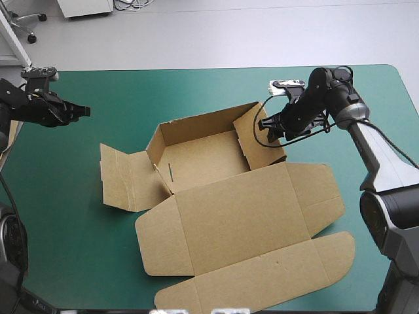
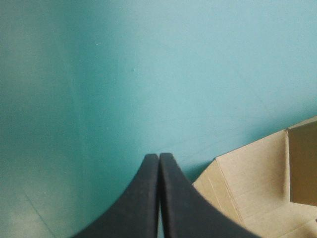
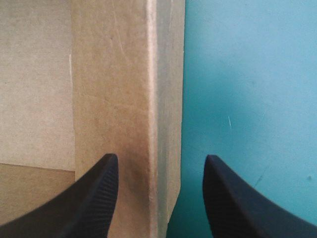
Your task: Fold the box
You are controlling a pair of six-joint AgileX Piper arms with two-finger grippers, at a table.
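Box (image 1: 222, 216) sits mid-table on the teal-green cover (image 1: 72, 248), partly formed: far wall (image 1: 196, 124) and right wall (image 1: 258, 140) raised around the tray floor, left-side flap (image 1: 124, 176) lying out flat, and the big lid panel (image 1: 239, 212) spread flat toward the near edge with its own flaps out. Right gripper (image 1: 267, 125) is at the right wall's top. In the right wrist view its black fingers stand well apart (image 3: 161, 158), and the wall's upper edge (image 3: 153, 99) runs between them, one finger over the box's inside, the other over the cover outside (contact with the board not discernible; nothing clamped). Left gripper (image 1: 84, 112) hangs over the cover near the table's left edge, well apart from the box. In its wrist view its fingers are pressed together into one point (image 2: 158, 156) with nothing between them, plain teal-green ahead and a corner of the brown box (image 2: 252, 183) off to one side. A strip of more brown board (image 1: 9, 140) shows at the table's left edge, under the left arm.
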